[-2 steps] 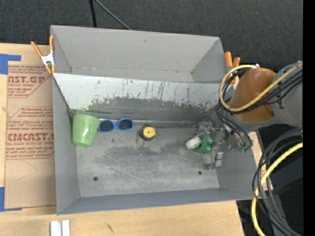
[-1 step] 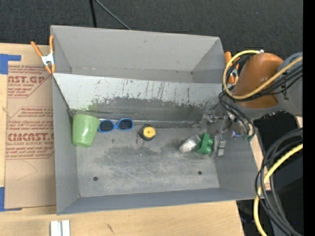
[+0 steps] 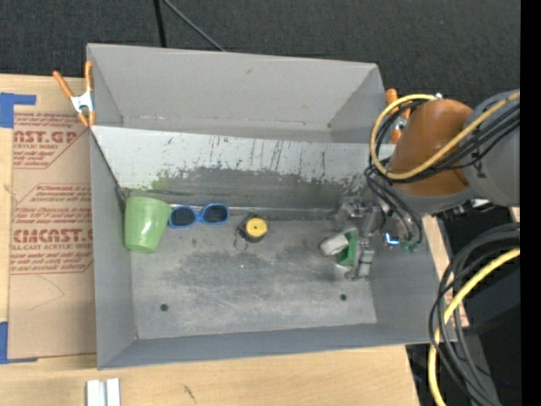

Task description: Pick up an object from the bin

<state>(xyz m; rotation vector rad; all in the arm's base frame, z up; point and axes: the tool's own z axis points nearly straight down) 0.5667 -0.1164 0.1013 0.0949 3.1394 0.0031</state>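
My tool (image 3: 362, 248) sits low near the bin's (image 3: 254, 303) right edge, just beside a small white-and-green thing (image 3: 336, 246); its opening I can't tell. I'd centre over it before closing.

Grey metal bin (image 3: 110, 311), floor scuffed. A light green cup (image 3: 145, 222) is laid on its side against the left wall. A pair of blue sunglasses (image 3: 198, 216) is set just beside it, along the foot of the back wall. A small yellow round thing (image 3: 254, 227) is placed further right, apart from the sunglasses. The gripper (image 3: 362, 248) is seen low at the right end of the floor, with a small white and green thing (image 3: 338, 247) just beside it.
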